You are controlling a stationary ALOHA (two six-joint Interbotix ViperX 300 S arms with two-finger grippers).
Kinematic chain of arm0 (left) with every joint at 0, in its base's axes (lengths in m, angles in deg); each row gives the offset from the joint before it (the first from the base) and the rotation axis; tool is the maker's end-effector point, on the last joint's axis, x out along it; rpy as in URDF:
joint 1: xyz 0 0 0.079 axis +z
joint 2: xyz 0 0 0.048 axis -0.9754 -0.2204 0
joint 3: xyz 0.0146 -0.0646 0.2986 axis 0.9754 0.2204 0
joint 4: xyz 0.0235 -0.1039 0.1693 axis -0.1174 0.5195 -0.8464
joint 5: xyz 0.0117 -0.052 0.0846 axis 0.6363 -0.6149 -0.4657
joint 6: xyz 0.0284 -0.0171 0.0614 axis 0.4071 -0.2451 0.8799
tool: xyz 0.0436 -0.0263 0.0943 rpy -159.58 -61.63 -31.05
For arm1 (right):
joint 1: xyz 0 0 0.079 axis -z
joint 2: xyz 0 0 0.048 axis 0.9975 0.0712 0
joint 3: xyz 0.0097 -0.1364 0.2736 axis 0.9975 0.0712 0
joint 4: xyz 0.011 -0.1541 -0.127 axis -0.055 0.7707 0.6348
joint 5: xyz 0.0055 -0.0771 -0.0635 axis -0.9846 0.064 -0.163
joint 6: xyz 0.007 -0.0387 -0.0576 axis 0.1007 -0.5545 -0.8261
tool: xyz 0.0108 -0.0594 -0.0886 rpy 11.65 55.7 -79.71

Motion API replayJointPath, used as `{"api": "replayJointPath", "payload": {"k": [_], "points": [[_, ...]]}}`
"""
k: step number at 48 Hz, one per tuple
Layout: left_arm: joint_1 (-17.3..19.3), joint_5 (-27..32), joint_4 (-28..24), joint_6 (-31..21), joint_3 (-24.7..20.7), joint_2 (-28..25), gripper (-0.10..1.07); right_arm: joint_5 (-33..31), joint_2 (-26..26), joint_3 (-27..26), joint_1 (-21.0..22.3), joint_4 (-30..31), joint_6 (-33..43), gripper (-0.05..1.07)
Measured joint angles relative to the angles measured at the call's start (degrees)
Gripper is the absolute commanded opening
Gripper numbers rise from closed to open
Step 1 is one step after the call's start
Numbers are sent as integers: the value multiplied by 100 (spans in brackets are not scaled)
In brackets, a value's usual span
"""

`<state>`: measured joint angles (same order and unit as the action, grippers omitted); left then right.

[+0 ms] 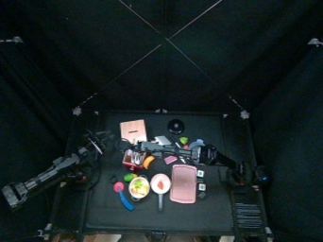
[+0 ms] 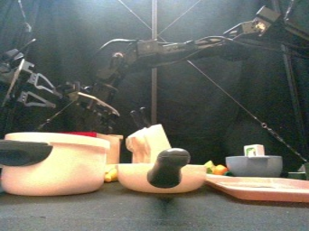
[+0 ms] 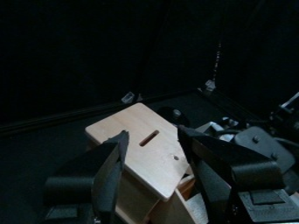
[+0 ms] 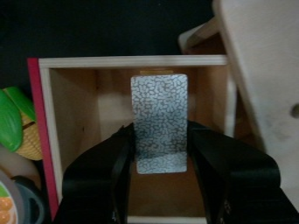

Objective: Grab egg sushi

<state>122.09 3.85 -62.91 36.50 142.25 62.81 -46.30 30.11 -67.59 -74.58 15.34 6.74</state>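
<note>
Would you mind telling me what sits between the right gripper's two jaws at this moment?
In the right wrist view, a grey speckled rectangular block lies between the open jaws of the right gripper, inside a wooden box.

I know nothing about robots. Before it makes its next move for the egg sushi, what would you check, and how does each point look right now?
1. Right gripper centred over the grey speckled piece: ok.
2. Its jaws are open, one on each side of that piece: ok.
3. That piece is the egg sushi: cannot tell; it looks grey and speckled.
4. Fingers clear of the walls of the wooden box: ok, they are inside it.
5. Left gripper out of the way: ok; it is open at the table's left side, holding nothing.
</note>
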Motion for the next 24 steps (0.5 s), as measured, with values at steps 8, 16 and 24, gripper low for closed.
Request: {"api": "replayJointPath", "payload": {"k": [8,16,24], "points": [[0,0,0,0,-9,-9,86,-141,-18,0,0,0,0,35],[0,9,0,0,-9,0,86,-167,-62,0,-9,0,9,35],[0,9,79,0,0,0,86,-176,-70,0,-9,-35,9,35]]}}
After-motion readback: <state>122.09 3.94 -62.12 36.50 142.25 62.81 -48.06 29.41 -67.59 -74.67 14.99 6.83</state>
